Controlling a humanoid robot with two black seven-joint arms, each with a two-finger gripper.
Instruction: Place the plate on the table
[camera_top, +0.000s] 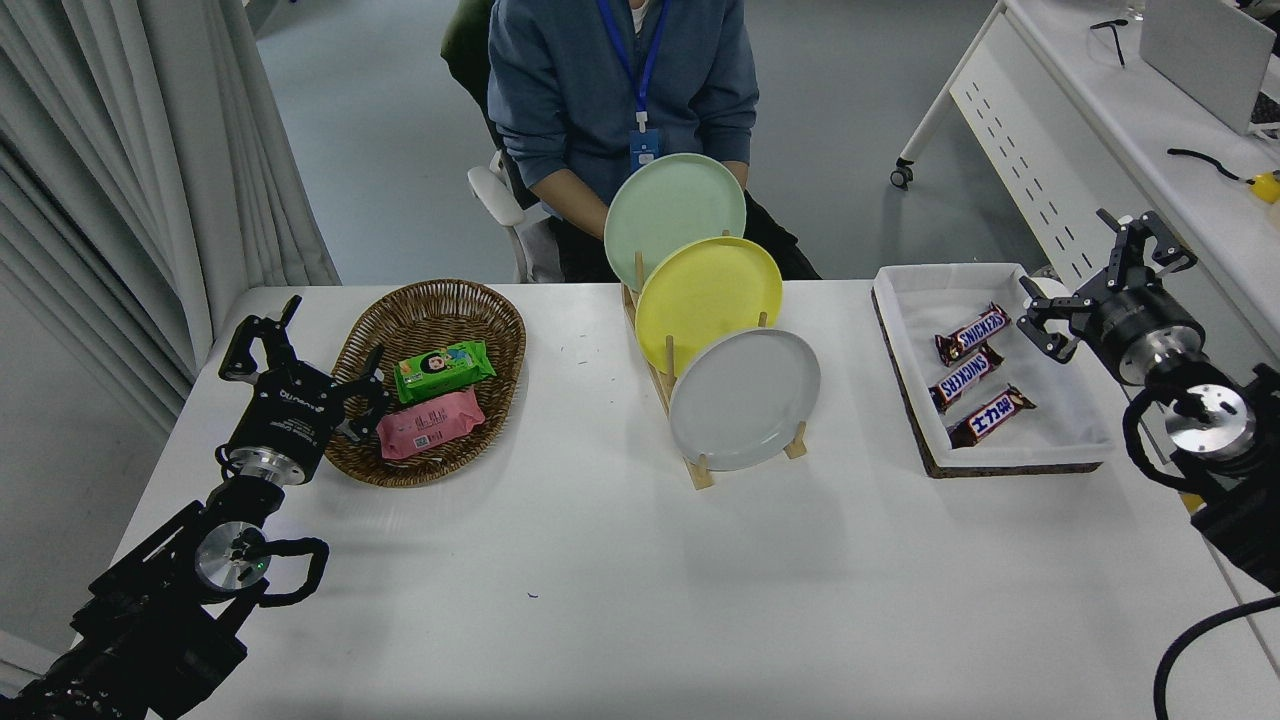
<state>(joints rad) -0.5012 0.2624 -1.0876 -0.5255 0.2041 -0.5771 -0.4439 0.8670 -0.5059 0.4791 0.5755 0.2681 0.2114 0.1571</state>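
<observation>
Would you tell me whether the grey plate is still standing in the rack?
Yes: the grey plate stands on edge in the rack's front slot.

Matt grey plate (745, 398), wooden rack (695, 465), wicker basket (430, 310)

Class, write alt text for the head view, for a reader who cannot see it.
A light-grey plate stands upright at the front of a wooden rack on a white table, before a yellow plate and a pale green plate. The right gripper hovers open beside a tray of candy bars; the left gripper is parked by a wicker basket.
</observation>
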